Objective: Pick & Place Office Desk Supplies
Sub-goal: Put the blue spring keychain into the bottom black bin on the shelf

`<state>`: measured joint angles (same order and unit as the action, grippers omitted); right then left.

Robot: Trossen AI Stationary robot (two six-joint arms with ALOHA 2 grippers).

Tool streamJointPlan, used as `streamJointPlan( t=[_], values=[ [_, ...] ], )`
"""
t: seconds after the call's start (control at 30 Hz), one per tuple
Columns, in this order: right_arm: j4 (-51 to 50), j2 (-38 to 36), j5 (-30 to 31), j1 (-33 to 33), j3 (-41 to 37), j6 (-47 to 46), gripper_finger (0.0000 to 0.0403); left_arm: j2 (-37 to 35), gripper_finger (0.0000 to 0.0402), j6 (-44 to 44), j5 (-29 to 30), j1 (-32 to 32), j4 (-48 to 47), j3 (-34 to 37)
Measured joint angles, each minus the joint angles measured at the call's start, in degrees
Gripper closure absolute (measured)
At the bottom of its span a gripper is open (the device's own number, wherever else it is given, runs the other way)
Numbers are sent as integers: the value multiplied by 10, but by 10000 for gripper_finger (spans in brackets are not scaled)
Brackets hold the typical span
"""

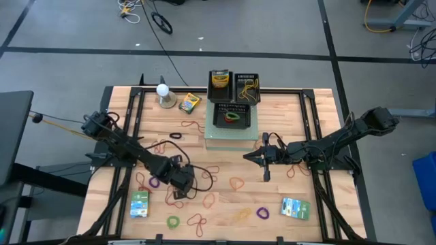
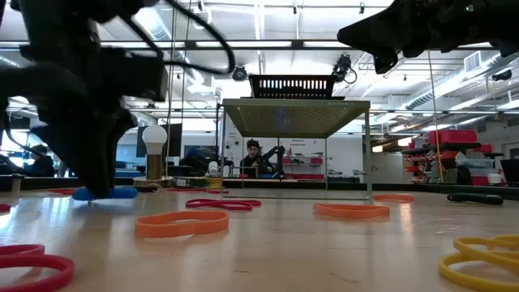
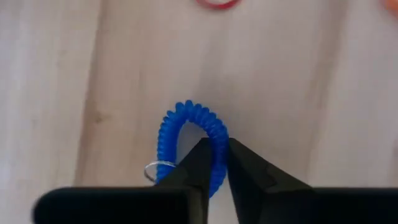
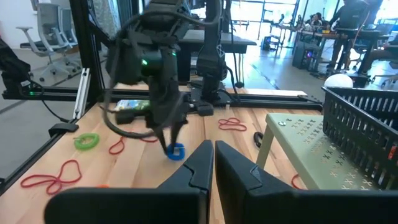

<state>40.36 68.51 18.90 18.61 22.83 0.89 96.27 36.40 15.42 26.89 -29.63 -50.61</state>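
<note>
my right gripper: fingers nearly together, above the table, empty | other arm's gripper: tips down on blue coiled band | green band, red bands on wood | black mesh basket on pale green stand | green packet behind the other arm

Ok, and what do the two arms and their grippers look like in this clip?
Both arms are dark, nearly black, jointed links with black cables looped alongside. The left arm carries a bulky wrist block showing a small green light in the right wrist view. The left gripper and right gripper each end in two matte black, wedge-shaped fingers tapering to blunt tips. No markings are legible.
</note>
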Motion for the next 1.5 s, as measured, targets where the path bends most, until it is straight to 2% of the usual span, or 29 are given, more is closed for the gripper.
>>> streamJointPlan(
  t=[0.1,0.27,0.67,0.83,0.97,1.1,1.33,1.5],
  values=[
    [-2,0,0,0,0,0,376,0,391,-10,-3,4,-5,-8],
    [-3,0,0,0,0,0,376,-22,392,2,-10,14,-33,-29],
    [-9,0,0,0,0,0,376,-183,392,-2,117,18,1,-42],
    [-9,0,-1,-2,0,0,376,-235,392,-9,120,-23,57,-42],
    [-11,0,-1,-7,0,-12,375,-250,391,-45,104,-56,128,-42],
    [-23,0,-3,-9,0,-16,376,-246,391,-76,68,-95,143,-76],
    [-12,0,-3,-9,0,-15,376,-223,391,-164,67,-169,142,-149],
    [-12,0,-2,-9,0,-15,376,-198,391,-214,42,-217,143,-178]
  ],
)
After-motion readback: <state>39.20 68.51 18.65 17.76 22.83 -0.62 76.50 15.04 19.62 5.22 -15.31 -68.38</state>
